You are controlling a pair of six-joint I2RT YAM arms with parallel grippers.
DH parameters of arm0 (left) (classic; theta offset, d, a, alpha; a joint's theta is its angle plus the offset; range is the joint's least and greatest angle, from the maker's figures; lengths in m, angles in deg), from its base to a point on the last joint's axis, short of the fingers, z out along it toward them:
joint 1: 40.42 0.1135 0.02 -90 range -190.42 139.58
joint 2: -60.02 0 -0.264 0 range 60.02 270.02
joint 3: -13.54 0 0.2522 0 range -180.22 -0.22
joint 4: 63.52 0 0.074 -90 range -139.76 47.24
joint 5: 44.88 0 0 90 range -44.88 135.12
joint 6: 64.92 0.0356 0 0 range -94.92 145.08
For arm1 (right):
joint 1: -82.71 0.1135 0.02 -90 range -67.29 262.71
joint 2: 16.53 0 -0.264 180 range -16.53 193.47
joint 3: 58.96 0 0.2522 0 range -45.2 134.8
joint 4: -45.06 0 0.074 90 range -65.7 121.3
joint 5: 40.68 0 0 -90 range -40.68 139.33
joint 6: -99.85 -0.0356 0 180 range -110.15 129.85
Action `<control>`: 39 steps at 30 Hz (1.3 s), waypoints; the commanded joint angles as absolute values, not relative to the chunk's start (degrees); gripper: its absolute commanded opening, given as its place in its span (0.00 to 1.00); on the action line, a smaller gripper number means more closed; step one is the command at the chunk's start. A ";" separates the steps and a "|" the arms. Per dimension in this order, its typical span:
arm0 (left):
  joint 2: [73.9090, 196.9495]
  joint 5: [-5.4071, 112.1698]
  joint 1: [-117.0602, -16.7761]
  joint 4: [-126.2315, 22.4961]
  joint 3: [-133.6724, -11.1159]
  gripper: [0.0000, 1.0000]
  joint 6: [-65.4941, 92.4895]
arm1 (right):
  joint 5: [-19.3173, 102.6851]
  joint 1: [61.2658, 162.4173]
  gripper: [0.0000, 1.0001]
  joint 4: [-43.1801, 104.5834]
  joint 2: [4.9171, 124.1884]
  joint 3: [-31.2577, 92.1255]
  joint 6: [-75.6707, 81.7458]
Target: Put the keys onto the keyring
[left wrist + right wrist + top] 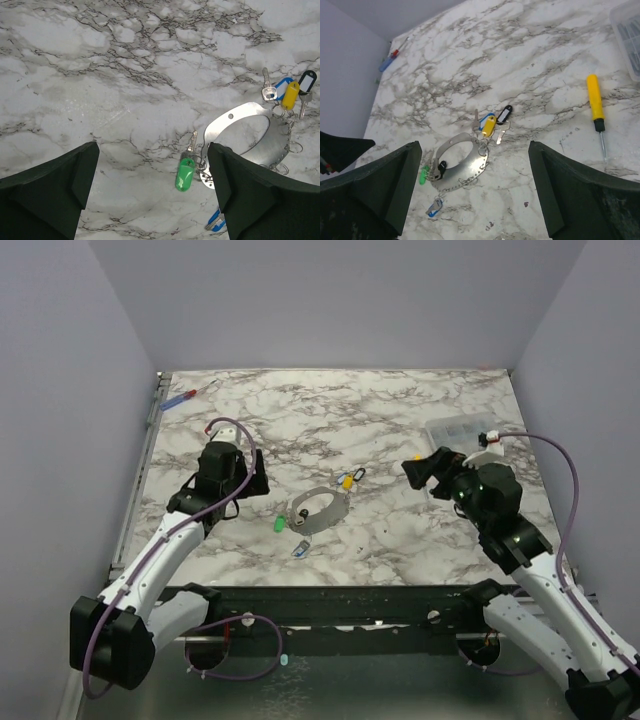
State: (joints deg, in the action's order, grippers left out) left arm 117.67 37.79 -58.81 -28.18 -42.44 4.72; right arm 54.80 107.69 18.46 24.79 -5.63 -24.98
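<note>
My left gripper (256,478) and my right gripper (418,471) both had their jaws spread wide and held nothing. The keyring (240,114) lay flat on the marble table (400,410), between my two arms. A green key (185,174), a yellow key (290,95) and a blue key (434,209) lay close by its rim.

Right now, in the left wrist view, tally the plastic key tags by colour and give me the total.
Green tag: 1
Yellow tag: 1
Black tag: 1
Blue tags: 2
Total: 5
</note>
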 commanded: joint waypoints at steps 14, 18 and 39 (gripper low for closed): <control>115.69 38.65 -58.90 -31.33 -40.86 0.92 5.77 | 51.27 108.30 0.91 1.96 55.47 10.65 -21.33; 114.57 37.95 -59.10 -31.48 -40.58 0.90 5.59 | 50.59 108.51 0.84 1.93 62.02 13.89 -18.96; 114.36 41.56 -73.62 -39.77 -35.70 0.74 5.52 | 54.67 111.72 0.78 8.88 70.75 13.96 -21.85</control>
